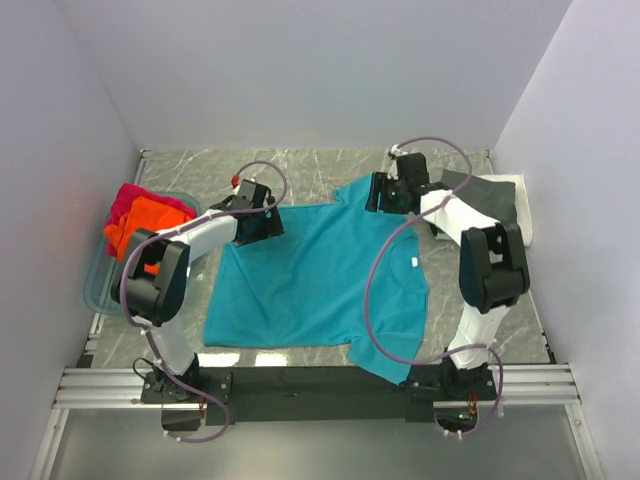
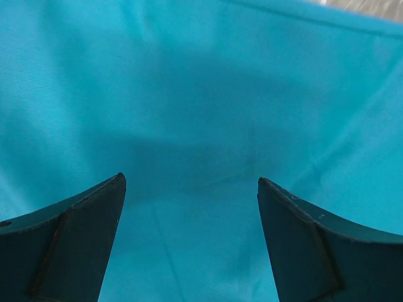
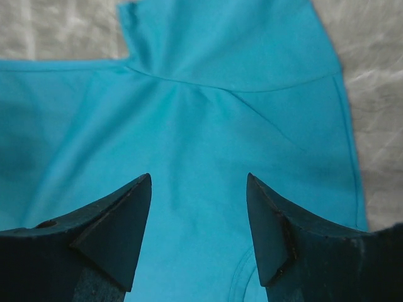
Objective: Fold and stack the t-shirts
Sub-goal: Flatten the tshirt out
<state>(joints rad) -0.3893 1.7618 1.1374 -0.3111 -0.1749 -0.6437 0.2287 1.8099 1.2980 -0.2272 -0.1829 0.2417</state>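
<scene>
1. The teal t-shirt (image 1: 310, 280) is lying spread out flat in the middle of the marble table (image 1: 300, 170), with its hem toward the left and its neck toward the right.
2. The left gripper (image 1: 258, 217) is hanging over the far left corner of the teal t-shirt, by the hem.
3. In the left wrist view its 2 fingers (image 2: 82, 233) are standing wide apart. Only smooth teal cloth is showing below the gap, and nothing is being held. I cannot tell whether the tips are touching the cloth.
4. The right gripper (image 1: 390, 193) is hanging over the far sleeve (image 3: 233, 44) of the same shirt.
5. In the right wrist view its 2 fingers (image 3: 107, 233) are also standing apart, with the shoulder seam running across the cloth just beyond them. Nothing is being gripped. Contact with the cloth is unclear here too.
6. The orange t-shirt (image 1: 140, 225) and the magenta-red t-shirt (image 1: 128, 198) are sitting bunched together in the far end of the clear bluish tub (image 1: 95, 285), at the table's left edge.
7. The dark grey t-shirt (image 1: 485, 195) is lying at the far right of the table, on top of the white t-shirt (image 1: 520, 195), which is showing along its right side.
</scene>
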